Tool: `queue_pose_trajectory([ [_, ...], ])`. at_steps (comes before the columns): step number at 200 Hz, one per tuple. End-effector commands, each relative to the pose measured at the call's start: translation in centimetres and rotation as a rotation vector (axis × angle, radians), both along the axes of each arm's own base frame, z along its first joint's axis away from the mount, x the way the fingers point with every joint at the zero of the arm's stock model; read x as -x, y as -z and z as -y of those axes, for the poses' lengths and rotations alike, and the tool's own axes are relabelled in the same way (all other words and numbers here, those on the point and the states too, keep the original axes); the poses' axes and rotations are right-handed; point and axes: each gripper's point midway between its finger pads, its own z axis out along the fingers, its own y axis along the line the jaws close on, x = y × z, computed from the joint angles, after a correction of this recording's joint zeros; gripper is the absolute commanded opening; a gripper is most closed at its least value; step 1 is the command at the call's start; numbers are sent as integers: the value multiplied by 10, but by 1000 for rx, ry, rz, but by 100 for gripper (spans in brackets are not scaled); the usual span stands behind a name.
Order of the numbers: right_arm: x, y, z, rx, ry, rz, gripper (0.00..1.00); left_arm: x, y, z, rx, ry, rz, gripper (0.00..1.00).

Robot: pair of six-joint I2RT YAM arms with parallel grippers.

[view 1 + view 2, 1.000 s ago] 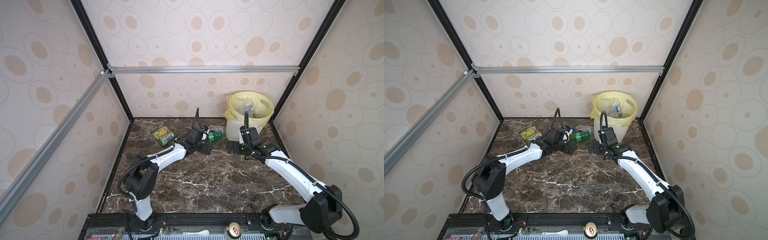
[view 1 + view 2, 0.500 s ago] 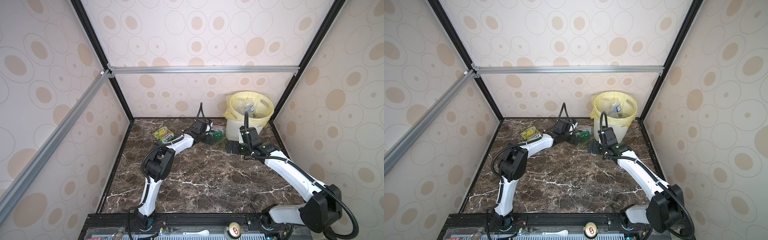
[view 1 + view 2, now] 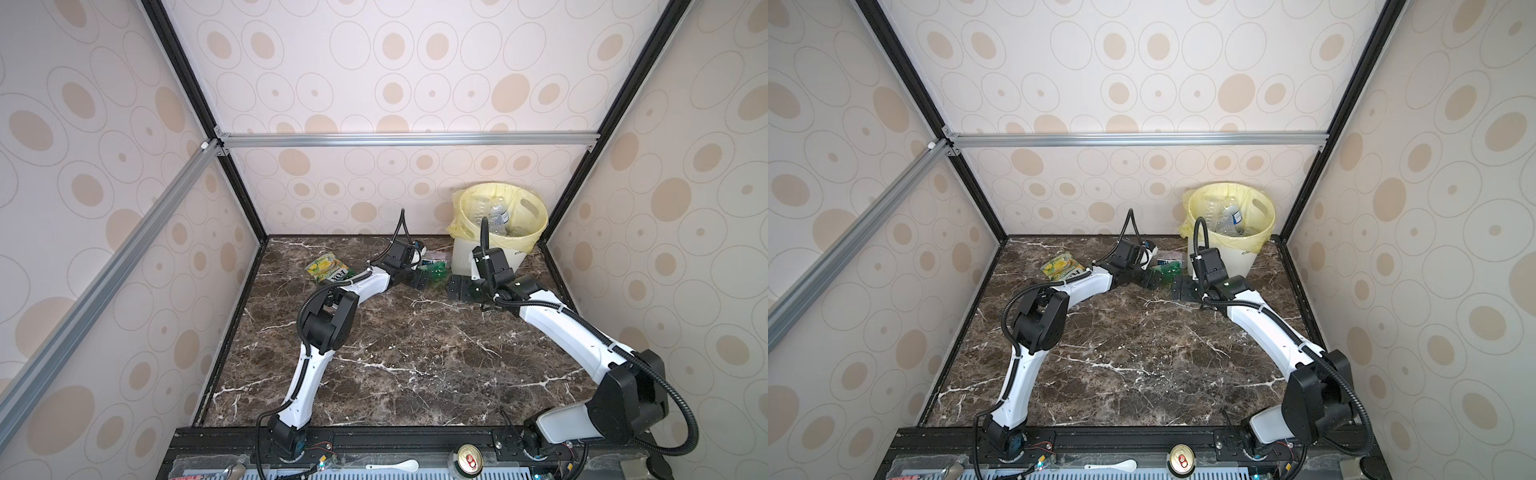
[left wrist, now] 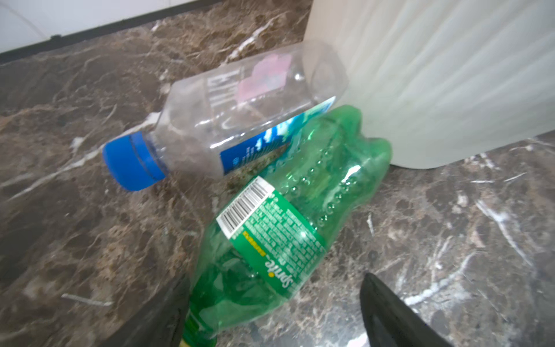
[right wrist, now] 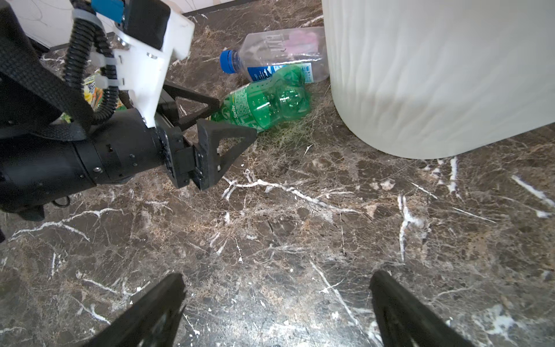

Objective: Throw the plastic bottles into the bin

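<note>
Front rail carries a metal can (image 3: 468,457) and a white spoon (image 3: 392,466), seen in both top views only. Right tool (image 5: 277,279) hovers low over bare table (image 3: 415,365) just in front of the bin (image 5: 435,75), jaws wide, nothing between them and touching nothing. Left tool (image 5: 235,118) reaches in low from the left, jaws fairly wide, straddling the cap end of the green bottle (image 4: 300,210). Left wrist view puts one finger (image 4: 162,315) at or against the bottle's neck side and the other finger (image 4: 390,312) clear of it, so it is not clamped. Green bottle lies on its side on the table, long axis running from the left tool toward the bin, cap end at the tool, lobed base just beside the bin wall. Right wrist view shows a small gap there; left wrist view does not. Sprite label and barcode read only in the left wrist view. Clear bottle (image 4: 240,114) lies on its side just behind, touching the green one, blue cap (image 4: 132,162) pointing away from the bin, base against the ribbed wall. Snack packet (image 3: 328,268) lies flat left of the arm, partly hidden by it in both top views, a sliver in the right wrist view. Bin stands in the far right corner; wrist views give only its white outer wall, top views show the yellow liner (image 3: 536,232) and several clear bottles (image 3: 496,218) inside
</note>
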Motion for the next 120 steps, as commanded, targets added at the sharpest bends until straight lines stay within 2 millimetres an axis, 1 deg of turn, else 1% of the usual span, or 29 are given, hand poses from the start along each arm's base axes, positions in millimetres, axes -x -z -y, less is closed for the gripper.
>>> queue_pose_trajectory([
  [1,-2,-7,1,-8,2,19,100,11,-11,6,52,49,8,83],
  [48,7,-8,7,-5,12,25,100,45,-9,5,81,71,-35,79],
  [62,8,-9,8,-4,15,30,100,56,-15,6,94,85,-30,79],
  [78,9,-10,10,-3,18,31,100,64,-26,6,106,85,-12,79],
  [98,9,-10,10,-3,21,33,100,61,-35,3,105,69,17,79],
  [106,9,-11,11,-5,21,34,100,58,-36,3,99,63,28,80],
  [120,8,-11,10,-8,20,33,100,52,-31,3,79,52,31,80],
])
